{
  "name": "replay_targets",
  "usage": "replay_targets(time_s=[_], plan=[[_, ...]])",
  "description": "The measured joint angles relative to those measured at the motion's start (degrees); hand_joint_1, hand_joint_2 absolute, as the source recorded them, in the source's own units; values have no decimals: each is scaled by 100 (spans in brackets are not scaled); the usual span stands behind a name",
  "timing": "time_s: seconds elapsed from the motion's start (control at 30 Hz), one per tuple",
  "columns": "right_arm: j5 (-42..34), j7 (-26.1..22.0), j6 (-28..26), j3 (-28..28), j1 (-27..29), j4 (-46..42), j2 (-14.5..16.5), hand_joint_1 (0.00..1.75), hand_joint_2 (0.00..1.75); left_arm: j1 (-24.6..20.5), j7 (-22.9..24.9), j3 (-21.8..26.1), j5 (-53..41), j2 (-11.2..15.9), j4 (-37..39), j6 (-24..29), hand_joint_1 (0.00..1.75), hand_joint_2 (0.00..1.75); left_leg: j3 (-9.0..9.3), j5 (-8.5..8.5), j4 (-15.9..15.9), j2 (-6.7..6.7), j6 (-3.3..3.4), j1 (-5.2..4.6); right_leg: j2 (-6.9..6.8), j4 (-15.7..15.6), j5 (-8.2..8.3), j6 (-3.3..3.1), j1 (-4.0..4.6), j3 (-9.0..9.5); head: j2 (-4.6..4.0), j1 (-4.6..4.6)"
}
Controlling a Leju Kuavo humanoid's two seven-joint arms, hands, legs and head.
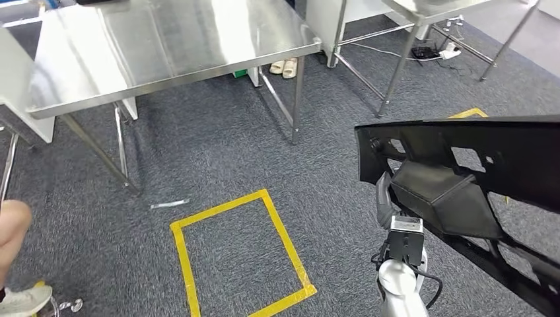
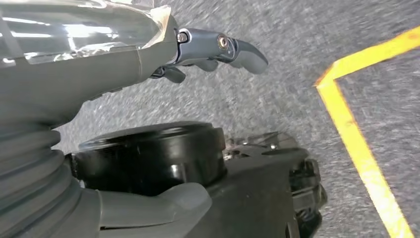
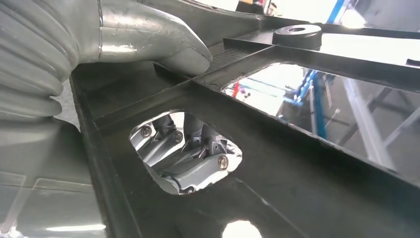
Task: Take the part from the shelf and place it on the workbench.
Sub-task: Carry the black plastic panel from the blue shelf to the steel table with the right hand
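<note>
- Floor (image 1: 218,152): grey carpet, seen from the head view.
- Workbench (image 1: 165,39): bare steel top, standing ahead and to the left, well apart from the part.
- Second table (image 1: 422,10): ahead on the right; a power strip (image 1: 439,51) lies on the carpet under it.
- Part (image 1: 475,172): a large black moulded panel with cut-outs, carried in the air at the right side, clear of the floor and of the workbench.
- Tape square (image 1: 238,254): a yellow outline on the carpet, below and left of the part.
- Right hand (image 3: 148,44): it grips the part. The thumb presses on one face near the edge, and fingers (image 3: 190,163) show through a cut-out against the other face.
- Left hand (image 2: 208,49): hangs over the carpet holding nothing, fingers extended. How far they are spread is hard to judge in this blurred view.
- Slippers (image 1: 284,67): a pale pair beneath the workbench's far side.
- Person: a limb (image 1: 12,228) and a shoe (image 1: 23,300) at the left edge.
</note>
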Motion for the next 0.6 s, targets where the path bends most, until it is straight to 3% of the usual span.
replay_targets(time_s=[0.07,0.1,0.13,0.2,0.27,0.3,0.33,0.37,0.43,0.5,0.57,0.6], plan=[[46,43,17,-20,35,-96,2,175,175,-14,-56,47,48,-49,118,-73,0,175,-18,15,-37,-150,79,-6,-149,-4,-25,51,21,16,0,16],[62,63,36,-27,48,-140,3,175,175,-26,-98,75,78,-89,199,-143,0,175,-11,32,-55,-238,118,5,-84,38,-64,83,10,13,0,25],[72,76,56,-38,61,-180,5,175,175,-44,-138,97,96,-125,288,-245,0,175,-3,53,-73,-325,158,23,70,171,-145,100,-4,-36,-1,28],[77,89,89,-65,100,-227,6,175,175,-87,-180,116,37,-186,440,-535,0,175,-1,81,-89,-501,211,54,500,806,-432,91,-34,-328,-1,57],[74,97,101,-81,149,-238,3,175,175,-123,-186,91,-134,-215,530,-870,0,175,-12,91,-86,-698,229,64,655,1559,-682,83,-39,-715,0,75],[73,101,103,-85,164,-238,2,175,175,-136,-176,63,-232,-223,552,-1018,0,175,-10,93,-83,-799,230,67,667,1698,-686,109,-40,-803,0,76],[75,101,104,-86,172,-240,2,175,175,-148,-156,27,-323,-227,564,-1130,0,175,0,93,-81,-896,228,73,678,1597,-591,154,-45,-778,0,75],[80,100,104,-86,174,-245,4,175,175,-157,-129,-16,-399,-231,569,-1199,0,175,17,89,-77,-990,219,83,710,1266,-413,211,-58,-642,-1,75],[95,100,105,-85,175,-261,9,175,175,-174,-74,-94,-490,-236,569,-1236,0,175,33,72,-61,-1153,179,90,928,427,-65,300,-107,-274,0,76],[109,102,114,-84,178,-273,18,175,175,-190,-38,-162,-539,-237,569,-1234,0,175,7,73,-54,-1276,113,80,1080,40,56,285,-128,-92,0,68],[117,110,137,-86,173,-281,32,175,175,-200,-9,-210,-560,-236,569,-1223,0,175,-23,93,-75,-1364,50,84,998,25,63,210,-125,-72,0,63],[117,117,151,-87,163,-288,44,175,175,-205,4,-224,-567,-236,568,-1212,0,175,-36,75,-58,-1293,22,81,943,17,69,171,-135,-65,0,62]])
